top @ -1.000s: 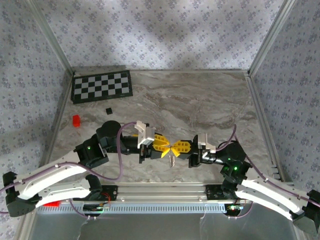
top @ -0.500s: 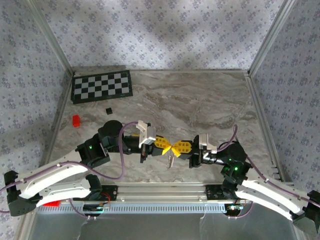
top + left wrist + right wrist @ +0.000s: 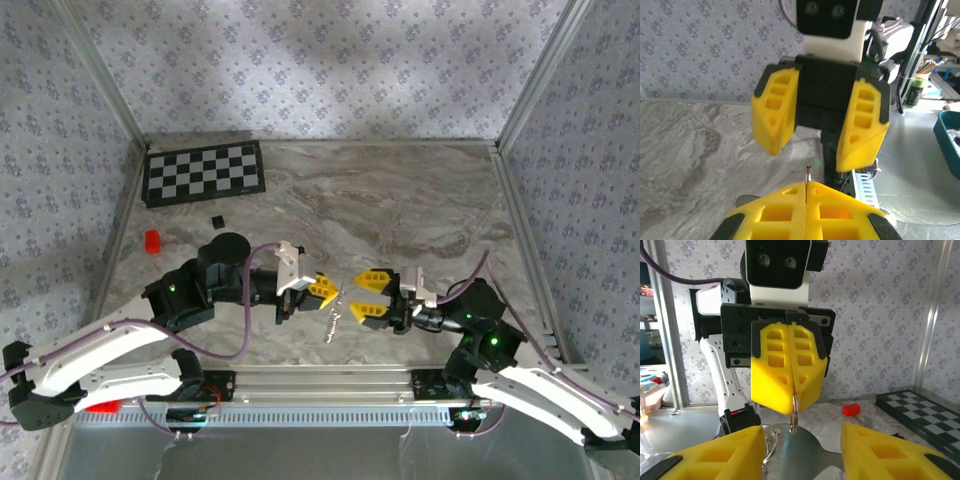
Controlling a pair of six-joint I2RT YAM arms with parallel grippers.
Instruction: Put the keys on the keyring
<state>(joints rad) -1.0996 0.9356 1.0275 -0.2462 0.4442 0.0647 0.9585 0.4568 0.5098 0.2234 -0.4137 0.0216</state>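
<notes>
I'm watching both arms meet nose to nose over the front middle of the marble surface (image 3: 420,200). The left gripper (image 3: 326,290) has its yellow fingers pressed together. My right wrist camera shows them clamped on the thin wire of the keyring (image 3: 794,413), which hangs from their tips. The right gripper (image 3: 369,295) faces it with its fingers apart, one on either side of the ring, and I can't see them touching anything.

Below the ring hangs what I take for a key (image 3: 799,449), a flat silvery piece low between the right fingers. It's too close and blurred for me to be sure.

From above, the ring and its load dangle just under the left fingertips, and I can't tell whether they touch the surface. On the left wrist camera a sliver of ring pokes out of the closed finger seam.

A red block (image 3: 152,241), a black cube (image 3: 216,220) and a checkerboard (image 3: 204,172) lie well apart, at the far left.
</notes>
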